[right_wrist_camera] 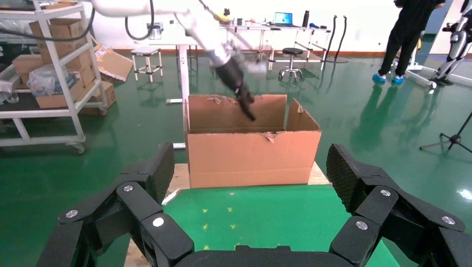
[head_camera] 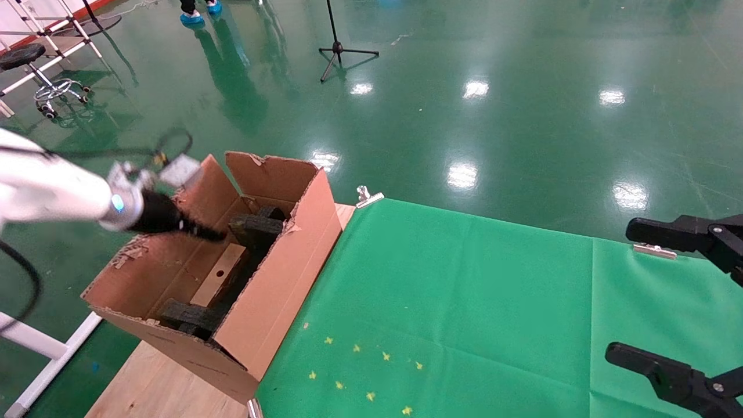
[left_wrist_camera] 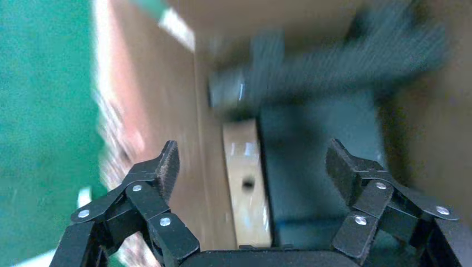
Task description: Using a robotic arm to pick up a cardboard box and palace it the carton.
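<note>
The carton stands open at the table's left end with black foam pieces inside. The small flat cardboard box stands on edge in it, its narrow holed face up, between the far wall and the foam. My left robotic arm reaches over the carton's left wall. Its gripper is open and empty just above the box. In the left wrist view the gripper spans the box without touching it. My right gripper is open and empty at the table's right edge, facing the carton.
A green cloth covers the table, held by metal clips, with small yellow marks near the front. The carton sits on a wooden board. A tripod stand and a stool stand on the floor beyond.
</note>
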Controlling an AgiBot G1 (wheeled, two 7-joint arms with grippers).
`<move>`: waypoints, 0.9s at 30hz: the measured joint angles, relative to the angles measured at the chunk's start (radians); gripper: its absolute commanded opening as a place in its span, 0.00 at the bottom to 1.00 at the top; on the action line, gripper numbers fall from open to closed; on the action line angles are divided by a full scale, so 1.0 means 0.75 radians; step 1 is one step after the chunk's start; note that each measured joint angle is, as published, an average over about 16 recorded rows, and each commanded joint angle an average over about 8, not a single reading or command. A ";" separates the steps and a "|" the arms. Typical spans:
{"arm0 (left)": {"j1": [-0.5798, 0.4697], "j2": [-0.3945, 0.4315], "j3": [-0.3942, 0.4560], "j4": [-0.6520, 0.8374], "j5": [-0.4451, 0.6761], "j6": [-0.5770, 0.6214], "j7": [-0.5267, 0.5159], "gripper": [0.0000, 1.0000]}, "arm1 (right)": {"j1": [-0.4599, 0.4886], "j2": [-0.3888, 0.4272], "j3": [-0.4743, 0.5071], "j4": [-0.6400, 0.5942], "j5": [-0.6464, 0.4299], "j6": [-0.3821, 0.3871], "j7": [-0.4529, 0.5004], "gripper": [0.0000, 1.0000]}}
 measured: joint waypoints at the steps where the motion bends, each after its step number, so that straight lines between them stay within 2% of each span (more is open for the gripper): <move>1: -0.009 -0.019 -0.010 -0.035 -0.016 0.022 0.012 1.00 | 0.000 0.000 0.000 0.000 0.000 0.000 0.000 1.00; 9: -0.049 -0.169 -0.059 -0.350 -0.112 0.221 0.066 1.00 | 0.000 0.000 0.000 0.000 0.000 0.000 0.000 1.00; 14: -0.042 -0.222 -0.061 -0.495 -0.130 0.302 0.062 1.00 | 0.000 0.000 0.000 0.000 0.000 0.000 0.000 1.00; 27: -0.001 -0.237 -0.084 -0.574 -0.173 0.346 0.073 1.00 | 0.000 0.000 0.000 0.000 0.000 0.000 0.000 1.00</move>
